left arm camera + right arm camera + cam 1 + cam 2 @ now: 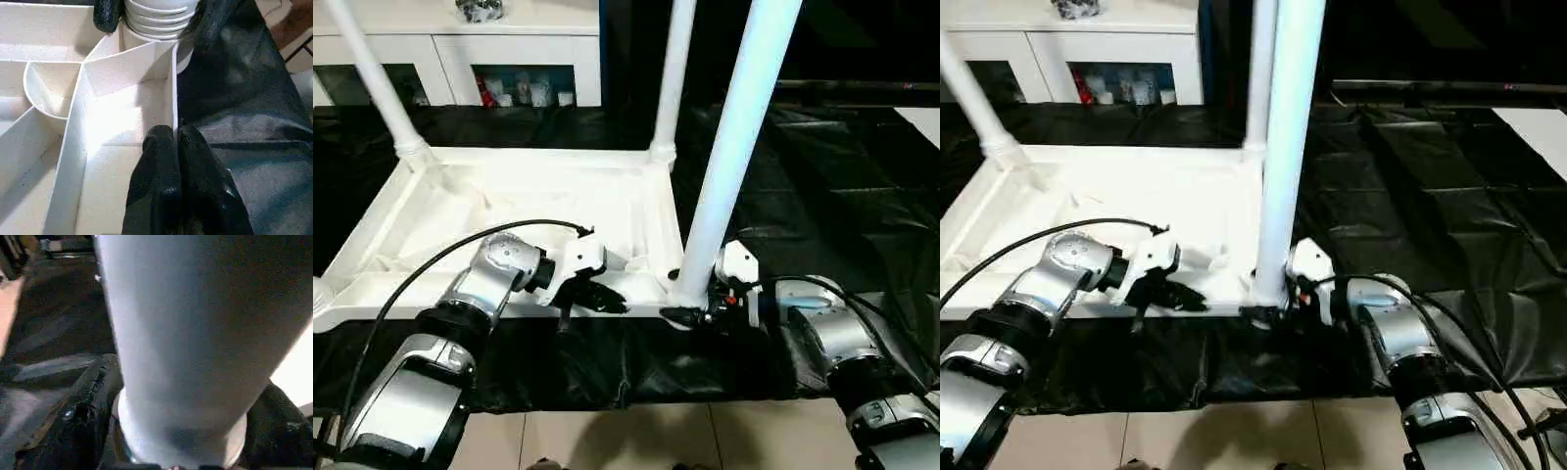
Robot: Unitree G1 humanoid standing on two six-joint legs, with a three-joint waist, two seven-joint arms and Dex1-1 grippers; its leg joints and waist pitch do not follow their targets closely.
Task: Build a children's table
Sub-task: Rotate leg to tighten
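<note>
Three white tube legs stand from the upturned tabletop (pixel 509 211) on the black-covered table; the near leg (pixel 729 157) sits in its corner socket. Light, stiff, smooth plastic, it looks best held low by the socket. The right gripper (pixel 700 311) clasps that leg's base. The left gripper (pixel 177 147), closed, pinches the tabletop's near rim beside the socket.

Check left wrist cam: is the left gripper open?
No. The left gripper is shut, its black fingers pressed together on the thin rim wall of the upturned tabletop.
</note>
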